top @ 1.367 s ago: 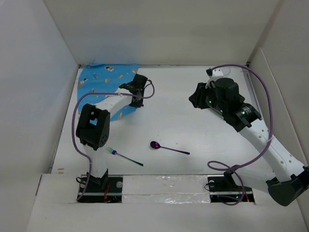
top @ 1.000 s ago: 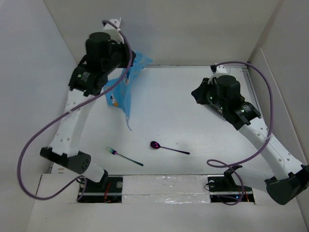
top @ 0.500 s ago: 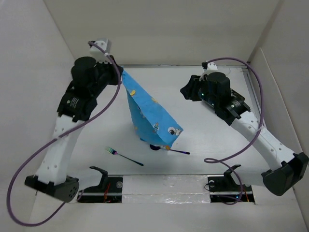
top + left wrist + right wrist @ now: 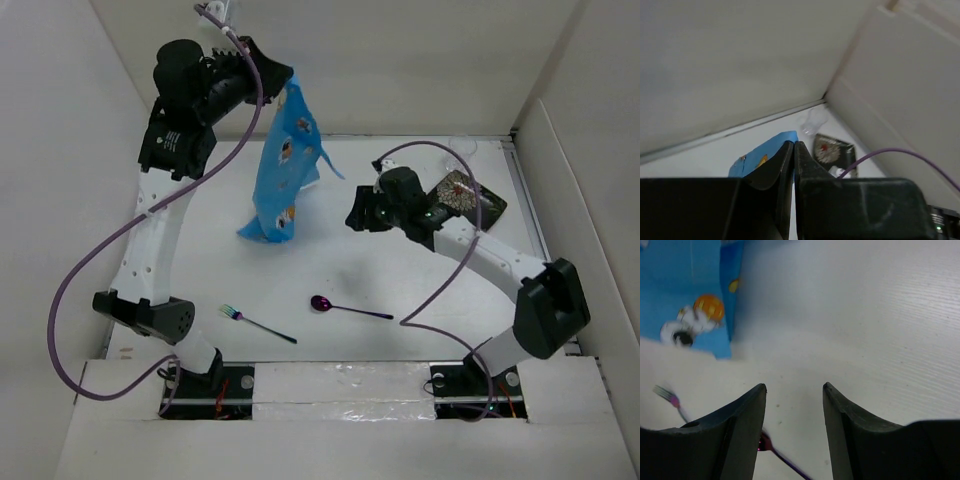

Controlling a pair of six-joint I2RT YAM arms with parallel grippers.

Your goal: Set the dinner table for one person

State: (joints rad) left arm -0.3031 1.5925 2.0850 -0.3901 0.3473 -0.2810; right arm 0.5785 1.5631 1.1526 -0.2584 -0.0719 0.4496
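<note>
My left gripper [image 4: 283, 82] is raised high at the back left and shut on a corner of the blue space-print placemat [image 4: 283, 172], which hangs in the air above the white dinner table [image 4: 420, 285]. In the left wrist view the jaws [image 4: 793, 145] pinch the blue cloth [image 4: 762, 156]. My right gripper [image 4: 357, 216] is open and empty over the table's middle, right of the hanging mat; its wrist view [image 4: 794, 387] shows the mat [image 4: 685, 295], a fork [image 4: 669, 399] and a spoon [image 4: 767, 445]. A purple spoon [image 4: 344, 306] and fork [image 4: 256, 324] lie near the front.
A dark patterned square plate [image 4: 463, 195] lies at the back right, partly behind the right arm, with a clear glass [image 4: 462, 149] beyond it; both show in the left wrist view, plate [image 4: 834, 152] and glass [image 4: 813, 120]. White walls enclose the table.
My left arm lifted the placemat off the table's back left, swung it down over the spoon, then raised it high at the back. My right arm reached left toward the middle, uncovering the plate.
</note>
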